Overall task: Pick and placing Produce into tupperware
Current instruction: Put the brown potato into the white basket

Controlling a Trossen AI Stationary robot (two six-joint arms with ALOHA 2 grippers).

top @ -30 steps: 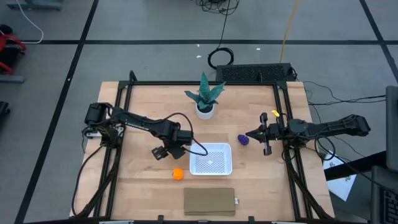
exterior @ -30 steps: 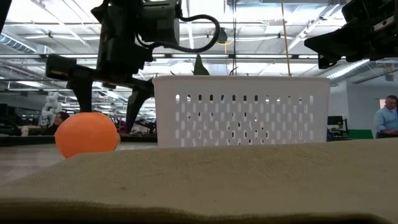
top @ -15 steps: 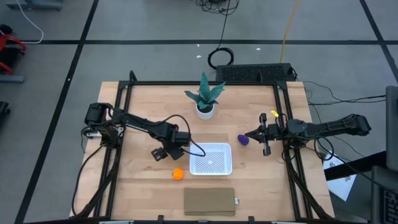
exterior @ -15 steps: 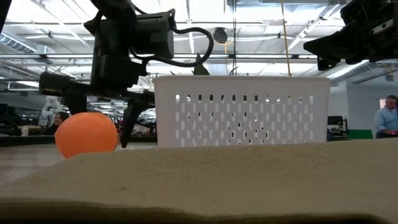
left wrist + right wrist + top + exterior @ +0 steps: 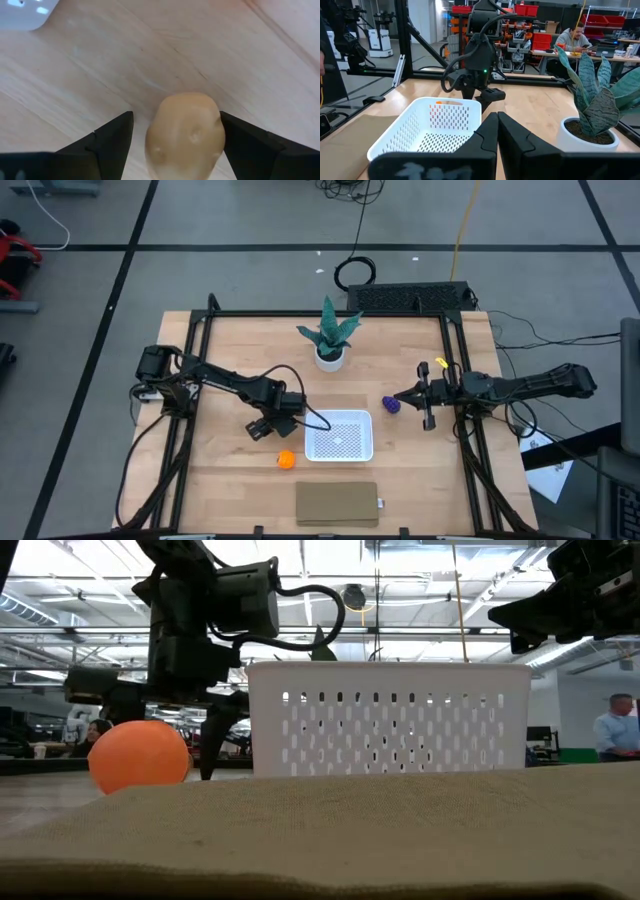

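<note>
The left gripper [image 5: 172, 137] is standing low over the table [image 5: 230, 350], just left of the tupperware [image 5: 339, 435], with its two fingers [image 5: 107, 142] spread wide. The tan-yellow oval [image 5: 184, 134] is lying on the wood between them, and neither finger is touching it. Compared with one second ago, this gripper is sitting lower in the low view, and its fingers are now reaching down to the table level behind the orange ball [image 5: 139, 755].

The right gripper [image 5: 404, 397] is waiting at the right side of the table, raised above it, in the same place as before; its fingers [image 5: 487, 137] are pressed together with nothing between them.

The tan-yellow oval is smooth and pale, with a few small dimples. The orange ball is round and bright, resting on the table near the front left corner of the tupperware. The dark purple lump [image 5: 391, 405] is lying just right of the tupperware, close to the right gripper. The tupperware is white with perforated walls and a dotted base, and no produce is showing inside it.
</note>
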